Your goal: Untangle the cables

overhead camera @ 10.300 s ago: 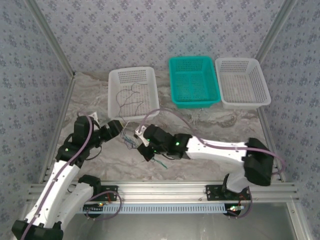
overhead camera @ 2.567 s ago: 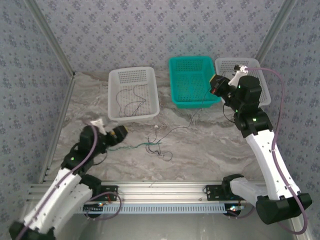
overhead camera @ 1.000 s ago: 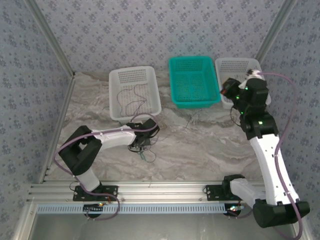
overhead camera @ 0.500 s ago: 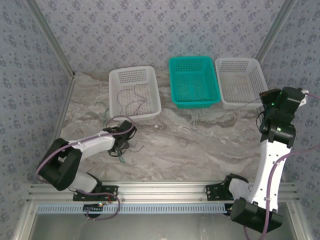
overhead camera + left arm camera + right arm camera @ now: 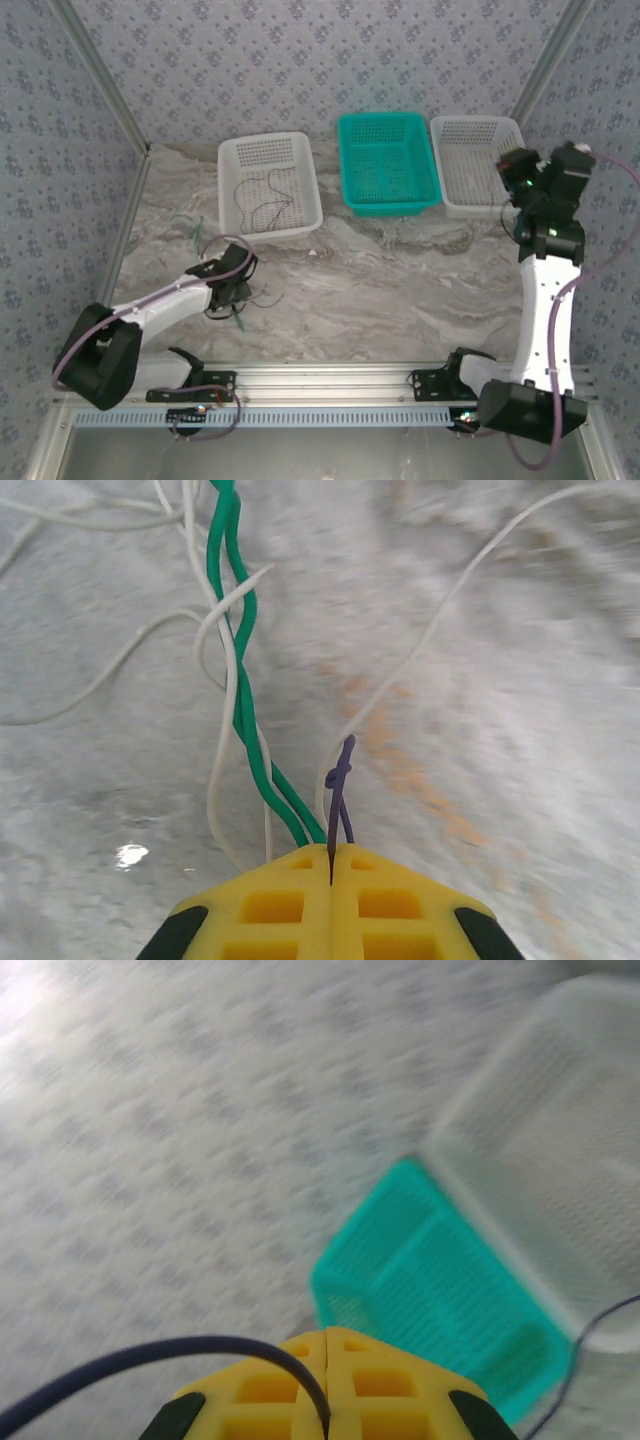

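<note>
Pinching a purple cable [image 5: 341, 778], the left gripper [image 5: 330, 854] has jaws pressed together, a green cable [image 5: 241, 695] just beside. The right gripper [image 5: 326, 1338], jaws closed, clamps a dark cable [image 5: 130, 1360].

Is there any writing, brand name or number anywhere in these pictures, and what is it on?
None readable. The white baskets, teal basket, cables and both yellow tools, left and right, bear no lettering; the wallpaper has only a flower pattern.

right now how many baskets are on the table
3, in a row along the far side: left white basket, teal basket in the middle, right white basket.
</note>
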